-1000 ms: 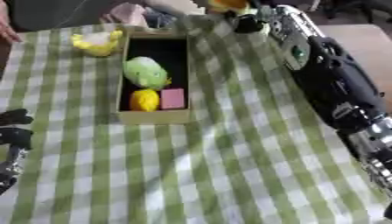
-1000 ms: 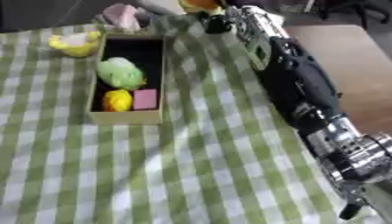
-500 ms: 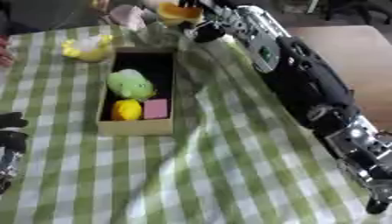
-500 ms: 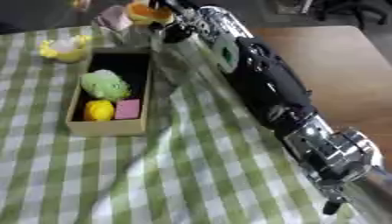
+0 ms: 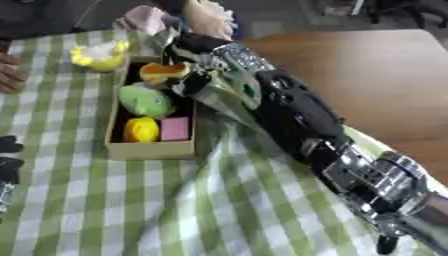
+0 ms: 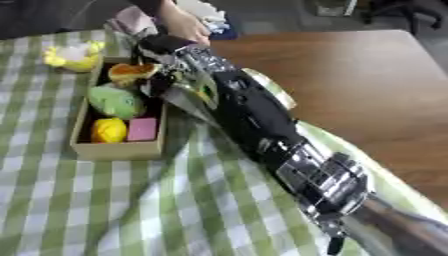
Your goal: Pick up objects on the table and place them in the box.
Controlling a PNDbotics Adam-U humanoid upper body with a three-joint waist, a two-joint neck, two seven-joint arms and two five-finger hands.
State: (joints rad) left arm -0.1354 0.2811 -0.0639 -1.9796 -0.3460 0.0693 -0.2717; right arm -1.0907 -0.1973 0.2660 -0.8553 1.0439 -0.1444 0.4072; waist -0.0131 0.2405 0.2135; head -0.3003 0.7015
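Left eye view: right hand [image 5: 194,64] over box [image 5: 149,148] far end, fingers curled on orange item [image 5: 163,71] inside it above green [image 5: 144,100], yellow [image 5: 140,129], pink [image 5: 175,128] pieces; placing step, release likely next; left hand [image 5: 7,165] idle, fingers unclear.

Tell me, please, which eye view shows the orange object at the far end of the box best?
The right eye view: the orange object shows nearly whole beside the right hand, above the box wall. The left eye view shows it too, but the hand crowds it more closely.
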